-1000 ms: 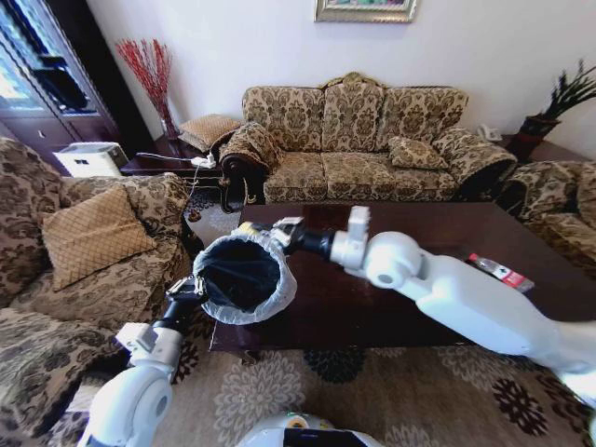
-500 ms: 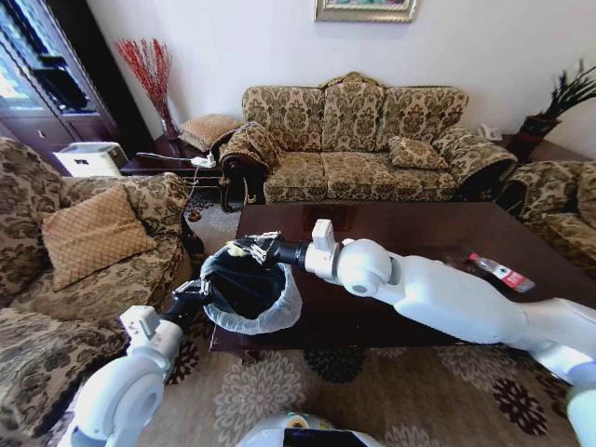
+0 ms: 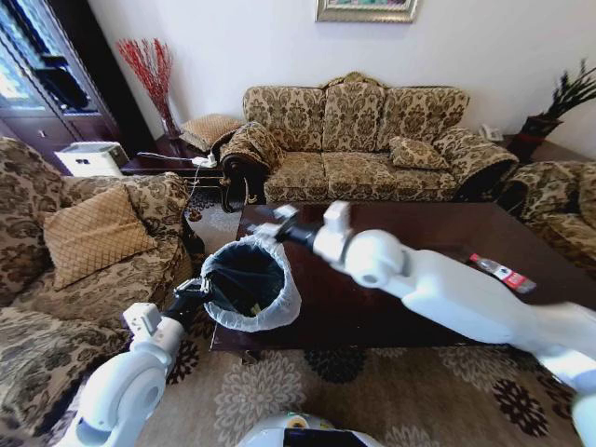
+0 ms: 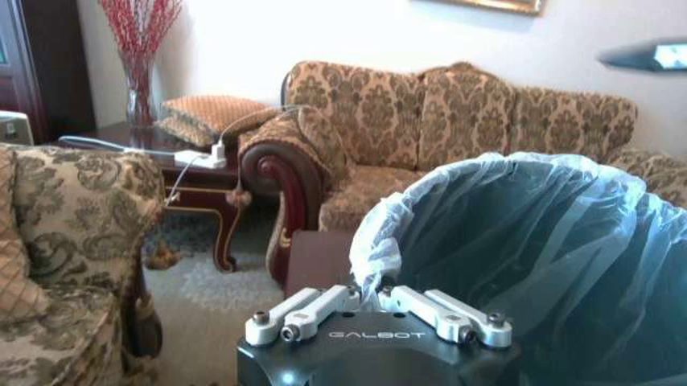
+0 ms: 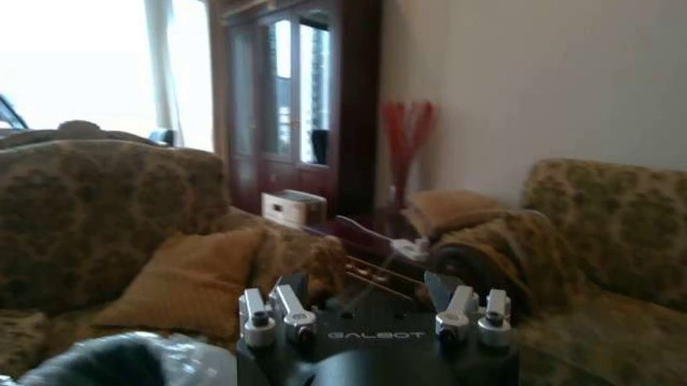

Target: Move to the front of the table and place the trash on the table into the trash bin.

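Right arm over the bin, left arm holding it

The left end effector [image 4: 376,310] was clamped on the trash bin's [image 3: 248,285] rim at the counter's [image 3: 391,307] near-left corner; the right end effector [image 3: 267,226], fingers apart and empty, hung above its far rim. Best hold the bin level. A bottle [image 3: 500,271] lay far right.

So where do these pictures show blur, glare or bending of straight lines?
Head view: the wall edges bow as through a wide lens, and the right arm is smeared. Right wrist view: soft all over, with the window washed out white. Left wrist view: sharp on the trash bin.
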